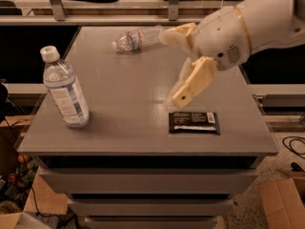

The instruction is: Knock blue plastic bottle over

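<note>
gripper (170, 68) mid-table, jaws spread and empty since a knock needs no grasp; blue plastic bottle (65, 90) upright, well left.

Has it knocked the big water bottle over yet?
Nothing done yet: the large clear plastic bottle with white cap stands upright, front left. The cream two-finger gripper hovers open over the right side of the grey table, well apart from it. Left: reach across and tip it.
</note>
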Robot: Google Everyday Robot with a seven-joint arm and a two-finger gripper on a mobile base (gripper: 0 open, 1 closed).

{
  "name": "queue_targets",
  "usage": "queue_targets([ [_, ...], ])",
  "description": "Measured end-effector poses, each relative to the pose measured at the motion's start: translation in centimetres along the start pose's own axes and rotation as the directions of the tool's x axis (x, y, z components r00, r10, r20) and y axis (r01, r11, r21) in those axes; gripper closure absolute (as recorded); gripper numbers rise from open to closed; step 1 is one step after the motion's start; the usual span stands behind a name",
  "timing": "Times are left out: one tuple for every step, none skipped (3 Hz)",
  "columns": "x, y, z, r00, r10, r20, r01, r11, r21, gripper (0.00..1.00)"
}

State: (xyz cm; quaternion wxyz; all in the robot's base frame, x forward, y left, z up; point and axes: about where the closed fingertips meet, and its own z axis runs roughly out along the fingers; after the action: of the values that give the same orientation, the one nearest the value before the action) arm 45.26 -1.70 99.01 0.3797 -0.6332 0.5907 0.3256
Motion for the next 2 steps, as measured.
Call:
queue_targets([
  [1.1,-0.9,3.8,0.989,0.027,0.148,-0.026,0.9996,-0.007,0.00],
  [0.9,-1.9,7.9,0.950,0.047,0.307,-0.041,0.9988,-0.026,0.00],
])
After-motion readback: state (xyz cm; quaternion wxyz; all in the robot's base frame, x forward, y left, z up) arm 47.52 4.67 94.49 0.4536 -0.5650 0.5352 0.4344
